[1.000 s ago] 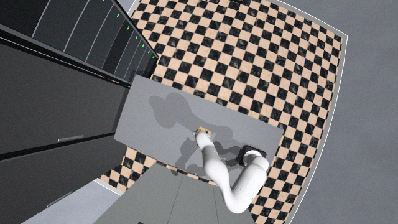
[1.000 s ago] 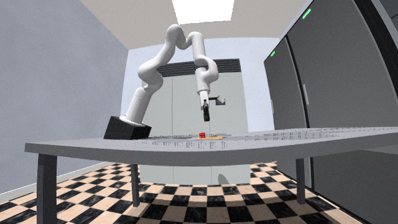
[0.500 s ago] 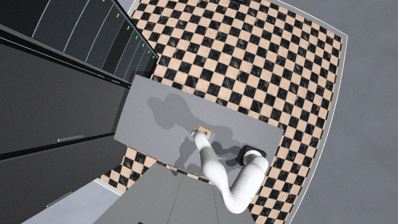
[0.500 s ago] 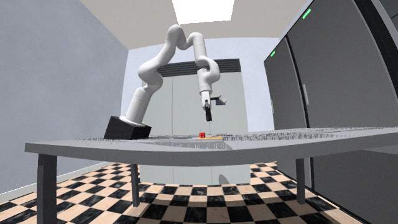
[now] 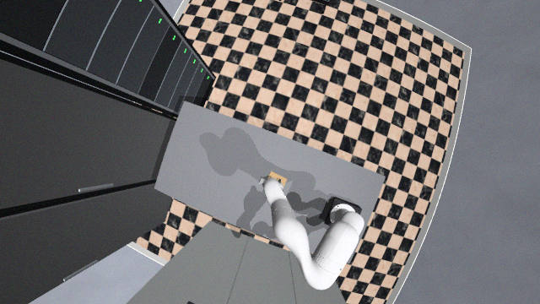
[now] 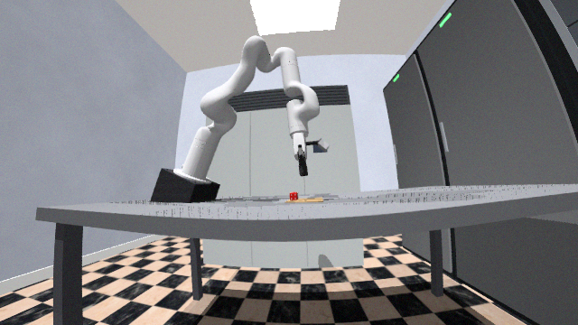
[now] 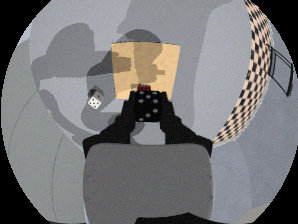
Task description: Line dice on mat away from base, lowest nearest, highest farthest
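Observation:
My gripper [image 7: 147, 99] [image 6: 302, 172] points down and is shut on a black die [image 7: 148, 102] with white pips, held well above the table. The orange mat [image 7: 170, 62] [image 6: 313, 199] [image 5: 282, 177] lies flat on the table below and ahead of the fingers. A red die [image 7: 144, 88] [image 6: 293, 196] stands at the mat's edge on the base side; in the wrist view the black die hides most of it. A white die [image 7: 94, 103] with dark pips lies on the table, off the mat, to its left in the wrist view. I cannot make out the white die in the top and exterior views.
The robot's dark base block [image 6: 172, 186] stands on the grey table [image 5: 186, 160] [image 6: 253, 221]. The arm [image 5: 291, 230] reaches over the table and covers part of the mat in the top view. Dark cabinets [image 5: 76, 139] stand beyond one table end.

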### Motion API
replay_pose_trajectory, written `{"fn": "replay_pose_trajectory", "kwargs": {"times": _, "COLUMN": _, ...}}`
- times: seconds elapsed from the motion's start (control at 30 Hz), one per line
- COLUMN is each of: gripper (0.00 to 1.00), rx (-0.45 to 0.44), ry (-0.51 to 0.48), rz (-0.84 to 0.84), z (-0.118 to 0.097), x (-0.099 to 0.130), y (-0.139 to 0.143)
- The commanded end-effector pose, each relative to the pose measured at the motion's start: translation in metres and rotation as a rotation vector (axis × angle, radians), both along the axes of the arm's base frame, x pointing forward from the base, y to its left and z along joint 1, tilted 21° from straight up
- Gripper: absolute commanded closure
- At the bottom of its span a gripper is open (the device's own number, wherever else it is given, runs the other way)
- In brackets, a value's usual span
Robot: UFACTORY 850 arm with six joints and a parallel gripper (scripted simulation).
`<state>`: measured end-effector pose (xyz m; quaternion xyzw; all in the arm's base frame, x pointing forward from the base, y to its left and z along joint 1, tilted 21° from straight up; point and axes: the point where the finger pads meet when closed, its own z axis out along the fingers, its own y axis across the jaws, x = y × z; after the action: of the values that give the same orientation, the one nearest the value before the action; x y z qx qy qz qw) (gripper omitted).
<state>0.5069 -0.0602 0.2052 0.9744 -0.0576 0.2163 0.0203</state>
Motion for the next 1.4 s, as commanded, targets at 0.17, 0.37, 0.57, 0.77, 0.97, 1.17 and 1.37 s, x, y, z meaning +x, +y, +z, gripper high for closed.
{"fn": "replay_pose_trajectory", "kwargs": {"times": 0.17, "gripper": 0.73, "rx": 0.047, "ry": 0.062, "rz": 0.018, "z": -0.004, "x": 0.003, "y": 0.000}}
{"fn": "replay_pose_trajectory", "kwargs": {"times": 0.37, "gripper": 0.73, "rx": 0.047, "ry": 0.062, "rz": 0.018, "z": -0.010, "x": 0.005, "y": 0.000}}
{"fn": "replay_pose_trajectory", "kwargs": {"times": 0.57, "gripper": 0.73, "rx": 0.047, "ry": 0.062, "rz": 0.018, "z": -0.016, "x": 0.008, "y": 0.000}}
{"fn": "replay_pose_trajectory", "kwargs": {"times": 0.77, "gripper": 0.73, "rx": 0.047, "ry": 0.062, "rz": 0.018, "z": -0.025, "x": 0.011, "y": 0.000}}
{"fn": "replay_pose_trajectory", "kwargs": {"times": 0.97, "gripper": 0.73, "rx": 0.047, "ry": 0.062, "rz": 0.018, "z": -0.033, "x": 0.014, "y": 0.000}}
{"fn": "replay_pose_trajectory", "kwargs": {"times": 1.17, "gripper": 0.73, "rx": 0.047, "ry": 0.062, "rz": 0.018, "z": -0.037, "x": 0.016, "y": 0.000}}
{"fn": "replay_pose_trajectory", "kwargs": {"times": 1.37, "gripper": 0.73, "rx": 0.047, "ry": 0.062, "rz": 0.018, "z": -0.043, "x": 0.018, "y": 0.000}}
